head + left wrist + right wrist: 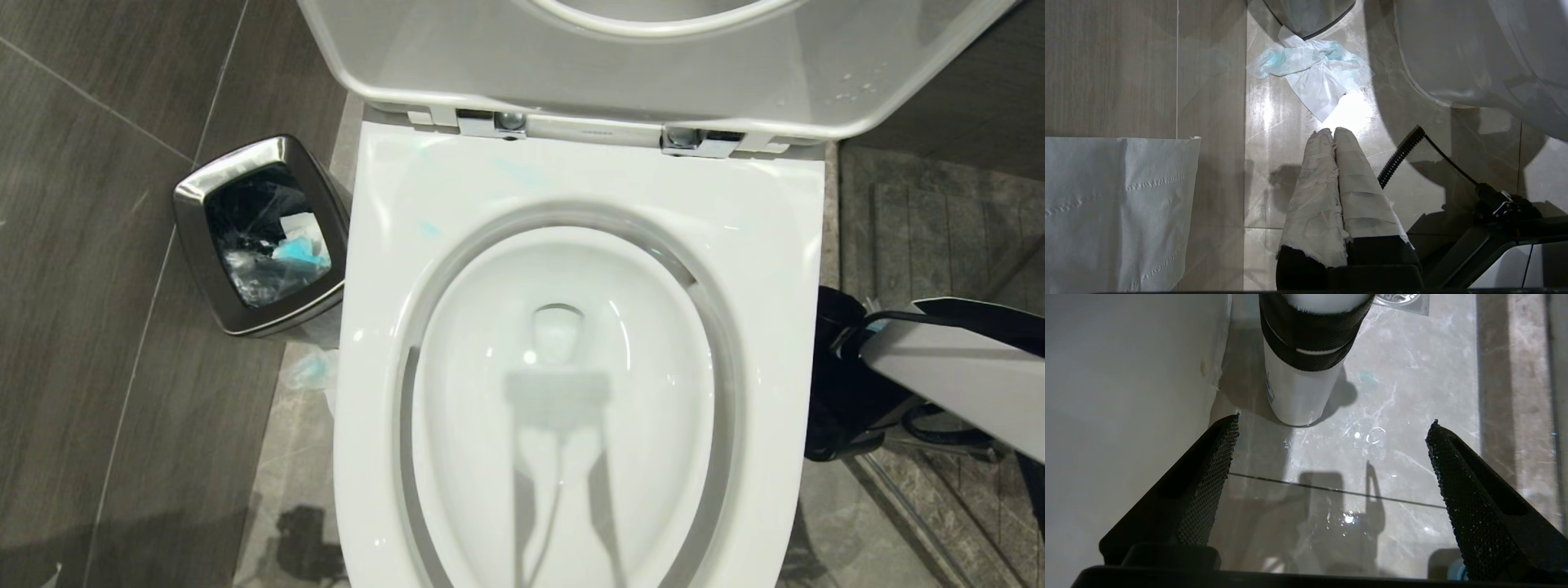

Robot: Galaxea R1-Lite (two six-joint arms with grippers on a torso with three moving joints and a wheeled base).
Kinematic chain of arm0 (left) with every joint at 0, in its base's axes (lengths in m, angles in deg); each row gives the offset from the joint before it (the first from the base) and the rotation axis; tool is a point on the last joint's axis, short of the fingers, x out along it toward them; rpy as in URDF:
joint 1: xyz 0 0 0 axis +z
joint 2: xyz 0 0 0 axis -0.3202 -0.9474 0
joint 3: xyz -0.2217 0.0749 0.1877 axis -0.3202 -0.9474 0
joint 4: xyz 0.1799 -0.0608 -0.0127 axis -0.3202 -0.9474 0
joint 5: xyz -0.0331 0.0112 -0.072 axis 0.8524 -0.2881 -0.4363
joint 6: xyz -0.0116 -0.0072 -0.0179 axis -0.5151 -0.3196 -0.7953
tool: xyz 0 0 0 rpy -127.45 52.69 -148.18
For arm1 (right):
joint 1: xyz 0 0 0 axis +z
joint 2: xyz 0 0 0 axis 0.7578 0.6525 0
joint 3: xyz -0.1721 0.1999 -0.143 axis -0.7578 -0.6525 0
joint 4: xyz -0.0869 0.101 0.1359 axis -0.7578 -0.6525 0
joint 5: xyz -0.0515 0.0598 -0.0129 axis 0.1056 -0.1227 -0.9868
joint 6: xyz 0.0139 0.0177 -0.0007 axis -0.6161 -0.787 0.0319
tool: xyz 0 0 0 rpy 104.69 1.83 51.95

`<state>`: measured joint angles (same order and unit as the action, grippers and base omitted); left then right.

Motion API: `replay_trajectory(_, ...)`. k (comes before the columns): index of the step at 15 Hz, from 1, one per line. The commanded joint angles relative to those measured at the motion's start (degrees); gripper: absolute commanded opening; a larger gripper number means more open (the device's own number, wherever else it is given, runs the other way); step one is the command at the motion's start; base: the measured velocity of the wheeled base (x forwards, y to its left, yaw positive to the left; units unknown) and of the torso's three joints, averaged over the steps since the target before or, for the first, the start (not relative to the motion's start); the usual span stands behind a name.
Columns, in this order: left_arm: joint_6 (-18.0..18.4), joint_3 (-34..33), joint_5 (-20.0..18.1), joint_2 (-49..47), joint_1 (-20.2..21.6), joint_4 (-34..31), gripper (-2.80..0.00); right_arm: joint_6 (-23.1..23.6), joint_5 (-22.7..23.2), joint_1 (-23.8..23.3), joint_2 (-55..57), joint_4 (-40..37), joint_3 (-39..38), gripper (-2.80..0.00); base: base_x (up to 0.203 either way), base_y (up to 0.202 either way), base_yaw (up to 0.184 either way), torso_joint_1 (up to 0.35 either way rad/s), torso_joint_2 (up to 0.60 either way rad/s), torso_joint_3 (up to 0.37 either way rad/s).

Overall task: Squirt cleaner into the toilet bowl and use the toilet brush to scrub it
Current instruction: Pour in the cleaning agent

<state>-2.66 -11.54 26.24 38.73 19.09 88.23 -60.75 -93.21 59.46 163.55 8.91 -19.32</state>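
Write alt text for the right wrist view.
The right claw hangs open over wet grey marble floor tiles, its two black textured fingers spread wide and holding nothing. Just beyond them a white cylindrical container with a black band stands upright beside the white side of the toilet.

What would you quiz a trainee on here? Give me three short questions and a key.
1. True or false: the toilet lid is down.
2. The left gripper is shut. The right gripper is: A shut on a brush, B open, C out of view.
3. Fill in: the blue-stained tissue lies on the ___.
Key: 1 false, it is raised. 2 B. 3 floor.
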Motion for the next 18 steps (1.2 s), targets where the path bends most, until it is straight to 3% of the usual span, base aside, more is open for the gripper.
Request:
replay_trajectory(1, 0.0, -0.1, 0.0, 0.0, 0.0, 0.0, -2.8, 0.3, 0.0, 0.2, 3.7, 0.5, 4.9, 0.0, 0.0, 0.0, 0.0, 0.0, 0.0, 0.0)
replay_trajectory(7, 0.1, -0.1, 0.0, 0.0, 0.0, 0.0, -2.8, 4.0, 2.2, 1.0, 10.4, 0.5, 20.8, 0.0, 0.0, 0.0, 0.0, 0.0, 0.0, 0.0)
replay_trajectory(18, 0.1, -0.1, 0.0, 0.0, 0.0, 0.0, -2.8, 9.1, 2.7, 0.3, 13.2, 0.5, 28.7, 0.0, 0.0, 0.0, 0.0, 0.001, 0.01, 0.0)
